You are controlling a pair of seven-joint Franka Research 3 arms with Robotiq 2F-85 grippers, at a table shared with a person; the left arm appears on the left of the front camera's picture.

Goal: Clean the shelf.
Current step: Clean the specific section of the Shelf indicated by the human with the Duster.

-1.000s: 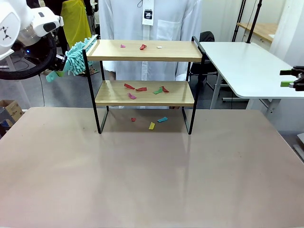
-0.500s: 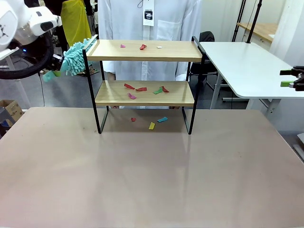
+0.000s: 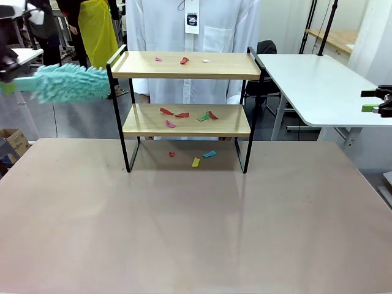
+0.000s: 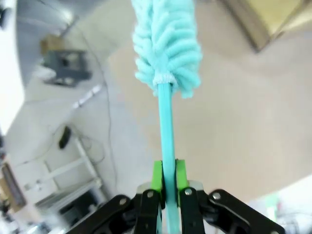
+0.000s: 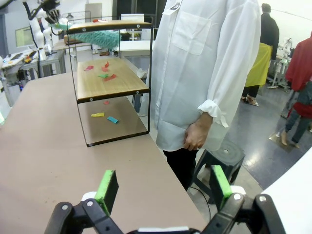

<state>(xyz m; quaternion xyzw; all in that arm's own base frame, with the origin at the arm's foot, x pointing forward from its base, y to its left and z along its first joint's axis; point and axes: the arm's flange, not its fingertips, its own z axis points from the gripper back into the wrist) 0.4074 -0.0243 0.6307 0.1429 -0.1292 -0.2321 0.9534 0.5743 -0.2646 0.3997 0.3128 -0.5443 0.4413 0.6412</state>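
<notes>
Holding the teal duster (image 3: pixel 67 82) level, the left gripper (image 4: pixel 165 176) has both green pads clamped on the thin handle (image 4: pixel 165 126). The fluffy head hangs just left of the shelf (image 3: pixel 233 65), close to its left rail but apart from it. The shelf stands at the far middle of the table (image 3: pixel 184 233), with a person in a white coat (image 3: pixel 208 37) right behind it. The right gripper (image 5: pixel 163 190) waits off the right side with its pads spread wide and nothing between them.

The likeliest trouble is at the frame. The head sits below the top board, so a sweep to the right could catch the black post or the raised side rail. That might shove the light rack rather than brush it. The handle is pinched near its end (a long lever for such a narrow hold), so pressing down may twist it in the pads. A fast stroke would probably fling scraps off the far edge toward the person, or onto the table, which only moves the mess.

Counted: 1 shelf with 2 boards, 1 duster and 11 paper scraps (image 3: pixel 184 60). Of these, 3 lie on the top board, 5 on the lower board and 3 on the table beneath it.
</notes>
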